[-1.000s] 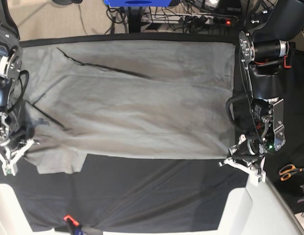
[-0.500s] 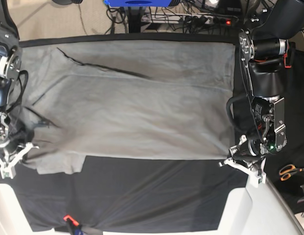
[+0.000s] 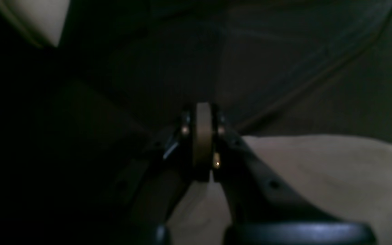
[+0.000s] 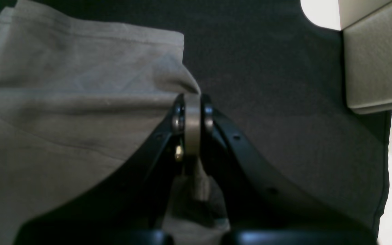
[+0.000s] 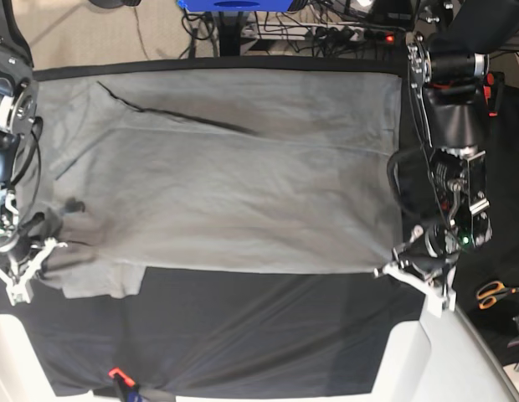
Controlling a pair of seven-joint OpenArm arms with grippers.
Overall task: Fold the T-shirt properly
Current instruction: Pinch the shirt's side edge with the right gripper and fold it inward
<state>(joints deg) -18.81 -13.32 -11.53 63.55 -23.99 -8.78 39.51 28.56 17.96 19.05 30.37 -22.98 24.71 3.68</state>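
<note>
T-shirt [image 5: 218, 176] lying spread across black tablecloth [image 5: 243, 335], near edge being pinched at both corners: right hand [image 4: 192, 112] clenched on sleeve-side fabric, left hand [image 5: 414, 272] clenched at hem corner. Keeping edge taut.

Left wrist view dim; T-shirt [image 3: 318, 170] perhaps under gripper [image 3: 202, 136].
</note>
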